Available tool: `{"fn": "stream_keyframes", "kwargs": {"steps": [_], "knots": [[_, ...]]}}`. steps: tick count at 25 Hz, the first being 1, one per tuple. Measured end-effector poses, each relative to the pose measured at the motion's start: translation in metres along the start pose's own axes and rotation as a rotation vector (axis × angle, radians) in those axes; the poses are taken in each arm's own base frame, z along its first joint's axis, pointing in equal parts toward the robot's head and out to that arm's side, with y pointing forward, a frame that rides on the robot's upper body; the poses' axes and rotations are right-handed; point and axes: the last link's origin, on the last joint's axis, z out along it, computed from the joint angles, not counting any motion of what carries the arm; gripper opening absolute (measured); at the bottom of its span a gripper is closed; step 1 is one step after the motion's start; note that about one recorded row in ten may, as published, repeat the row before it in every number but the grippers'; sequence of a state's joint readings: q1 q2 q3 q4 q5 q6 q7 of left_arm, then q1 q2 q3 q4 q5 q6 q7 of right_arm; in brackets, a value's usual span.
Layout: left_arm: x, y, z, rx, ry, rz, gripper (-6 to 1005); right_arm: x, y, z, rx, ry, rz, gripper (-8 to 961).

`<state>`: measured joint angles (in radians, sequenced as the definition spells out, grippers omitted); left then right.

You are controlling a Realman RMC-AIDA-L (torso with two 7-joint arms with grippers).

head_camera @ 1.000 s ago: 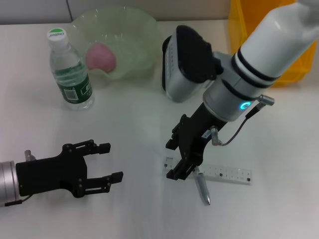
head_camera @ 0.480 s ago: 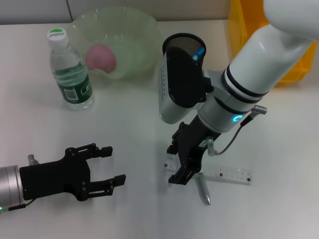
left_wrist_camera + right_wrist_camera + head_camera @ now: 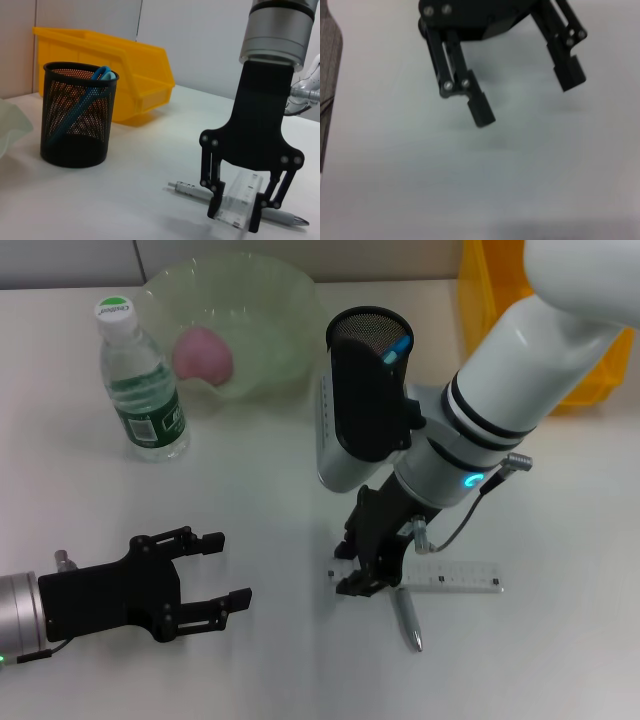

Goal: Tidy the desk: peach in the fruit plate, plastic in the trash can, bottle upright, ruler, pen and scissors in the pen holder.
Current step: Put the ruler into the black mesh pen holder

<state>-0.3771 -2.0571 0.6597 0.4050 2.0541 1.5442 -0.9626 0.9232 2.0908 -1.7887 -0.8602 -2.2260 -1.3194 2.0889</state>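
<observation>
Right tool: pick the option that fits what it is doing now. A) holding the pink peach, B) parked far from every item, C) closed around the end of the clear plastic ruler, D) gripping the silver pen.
C: in the left wrist view the right tool has its fingers on both sides of the clear plastic ruler, while the silver pen lies behind on the table.
</observation>
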Motion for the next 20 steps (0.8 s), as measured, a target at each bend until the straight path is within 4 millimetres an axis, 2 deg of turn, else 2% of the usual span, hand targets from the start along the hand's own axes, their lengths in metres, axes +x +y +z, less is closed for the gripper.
{"fn": "stream_keyframes", "kwargs": {"steps": [3, 5, 8, 11, 15, 20], "knots": [[0.001, 0.000, 0.000, 0.002, 0.003, 0.001, 797, -0.004, -0.003, -0.010, 0.006, -0.043, 0.023, 441], [0.001, 0.000, 0.000, 0.002, 0.003, 0.001, 797, -0.005, -0.004, -0.016, 0.004, -0.065, 0.038, 415], [0.001, -0.001, 0.000, 0.003, 0.004, -0.003, 797, -0.006, -0.015, -0.048, 0.023, -0.190, 0.110, 376], [0.002, 0.000, 0.001, -0.002, 0.010, -0.005, 797, -0.001, -0.030, -0.088, 0.088, -0.375, 0.197, 376], [0.007, 0.001, 0.003, 0.008, 0.061, -0.018, 797, 0.022, -0.039, -0.118, 0.135, -0.637, 0.273, 376], [0.015, 0.001, 0.011, 0.032, 0.157, -0.040, 797, 0.059, -0.037, -0.119, 0.180, -0.965, 0.283, 375]]}}
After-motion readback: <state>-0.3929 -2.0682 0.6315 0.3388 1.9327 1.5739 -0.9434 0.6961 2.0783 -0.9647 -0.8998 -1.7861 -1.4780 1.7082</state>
